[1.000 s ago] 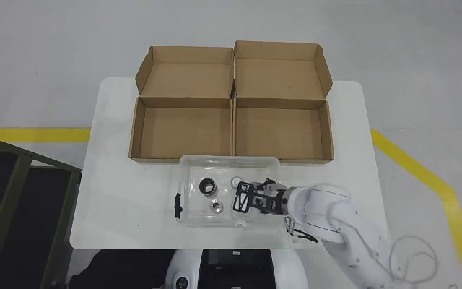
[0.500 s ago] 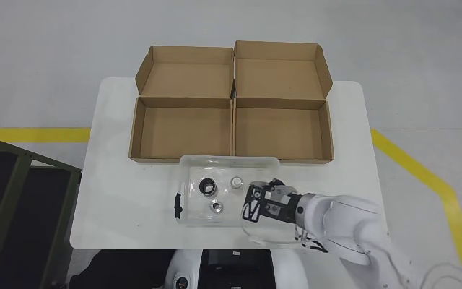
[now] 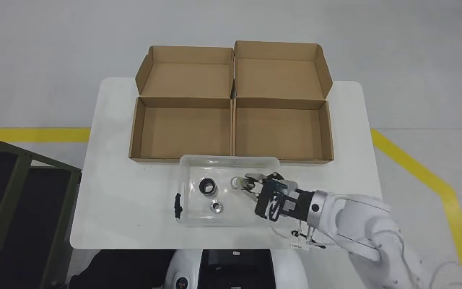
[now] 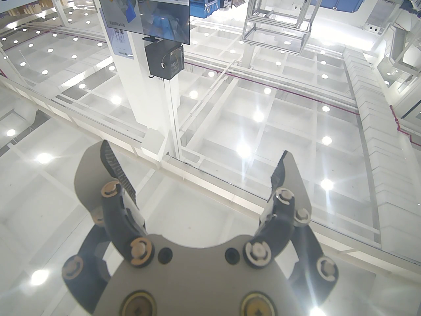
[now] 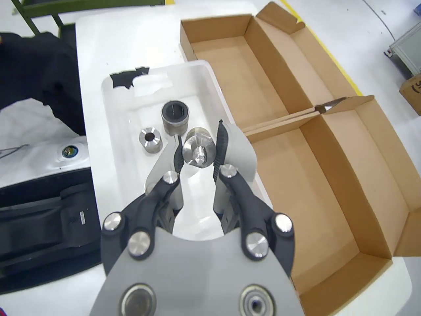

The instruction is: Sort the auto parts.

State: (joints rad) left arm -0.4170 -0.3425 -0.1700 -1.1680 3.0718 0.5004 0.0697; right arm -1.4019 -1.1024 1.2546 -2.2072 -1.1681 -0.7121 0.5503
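Right gripper [image 5: 199,144]: I have it clenched on the silver stepped part [image 5: 194,154], well above the clear bin [image 5: 210,73].
Left gripper [image 4: 194,154]: fingers spread, grasping nothing.
Other parts: dark sleeve [image 5: 174,116], silver bushing [image 5: 150,139] and pale round part, on the bin's floor.

Four metal parts [image 5: 175,117] [image 5: 150,140] [image 5: 196,152], two open cardboard boxes [image 3: 180,134] [image 3: 278,134], one clear plastic bin [image 3: 216,157], one white table [image 3: 108,159].
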